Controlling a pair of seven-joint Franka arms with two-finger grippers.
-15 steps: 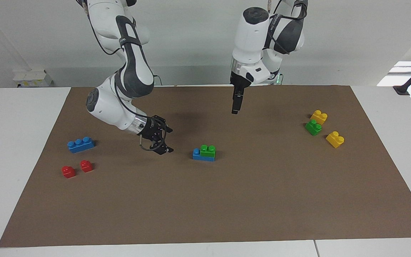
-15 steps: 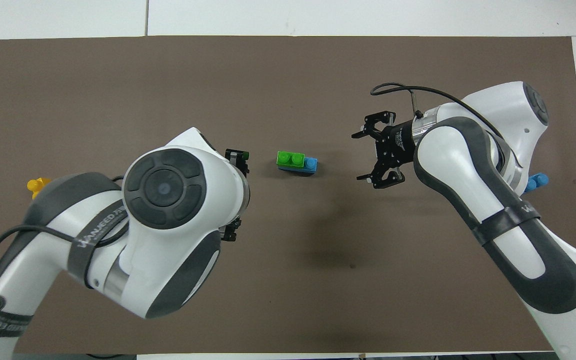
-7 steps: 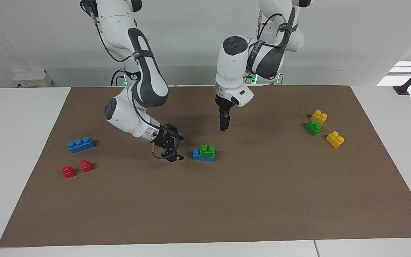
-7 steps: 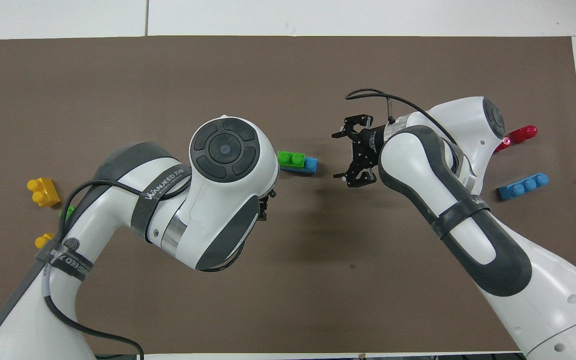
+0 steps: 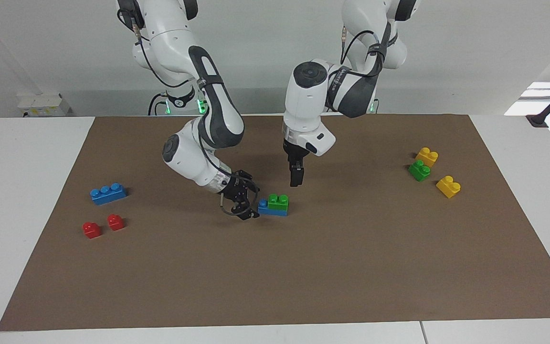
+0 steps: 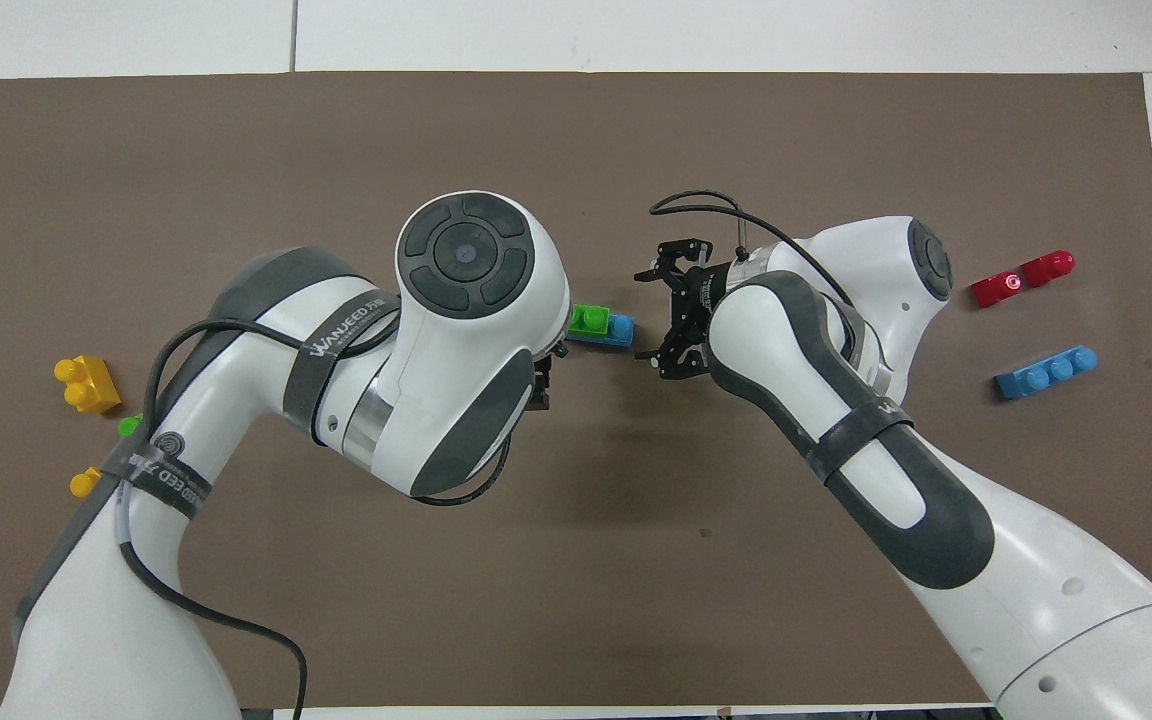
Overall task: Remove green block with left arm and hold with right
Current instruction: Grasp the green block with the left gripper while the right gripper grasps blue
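Green block (image 5: 278,201) on blue brick (image 5: 272,209), "WANJEED" arm strap (image 6: 341,331)

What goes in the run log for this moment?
right gripper: open, low beside blue brick | left gripper: open, above green block | block on brick, unheld

I see a bright green block (image 5: 278,201) sitting on a blue brick (image 5: 272,209), right beside my right gripper (image 5: 252,203), which is black on a white arm with dark grey bands. My left gripper (image 5: 296,181), also black, hangs over the plain brown mat (image 5: 303,267). Off toward the left arm's end lie two yellow bricks (image 5: 426,156) and another green brick (image 5: 419,170); toward the right arm's end, two red pieces (image 5: 91,230) and a long blue brick (image 5: 108,193).
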